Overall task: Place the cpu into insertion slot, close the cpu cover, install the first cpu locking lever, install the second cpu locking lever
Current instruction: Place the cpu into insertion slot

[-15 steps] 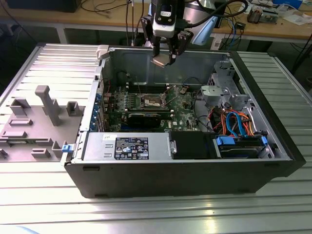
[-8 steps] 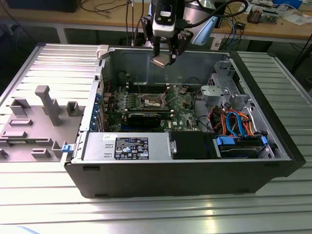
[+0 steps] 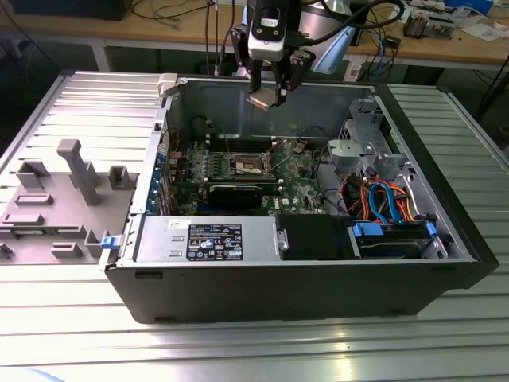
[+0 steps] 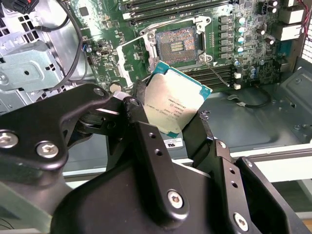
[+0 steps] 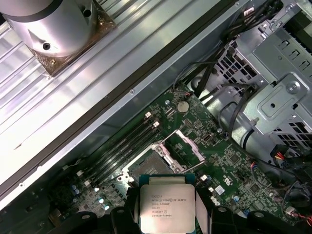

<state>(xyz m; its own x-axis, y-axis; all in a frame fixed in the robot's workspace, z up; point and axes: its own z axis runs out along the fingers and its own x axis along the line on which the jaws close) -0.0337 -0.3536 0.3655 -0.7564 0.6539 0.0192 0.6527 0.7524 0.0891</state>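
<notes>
My gripper hangs above the open computer case, shut on the cpu by its edges. The cpu is a flat square chip with a dull silver top and a teal rim; its black fingers clamp two opposite sides. Below it on the green motherboard lies the insertion slot, its contact field bare. The first wrist view shows the cpu over the slot, well above the board. The cpu cover stands swung open beside the slot.
A grey power supply and a drive bay with blue and orange cables line the case's near side. A metal drive cage rises at the exterior view's right. Memory slots run beside the socket. A grey parts fixture lies outside the case.
</notes>
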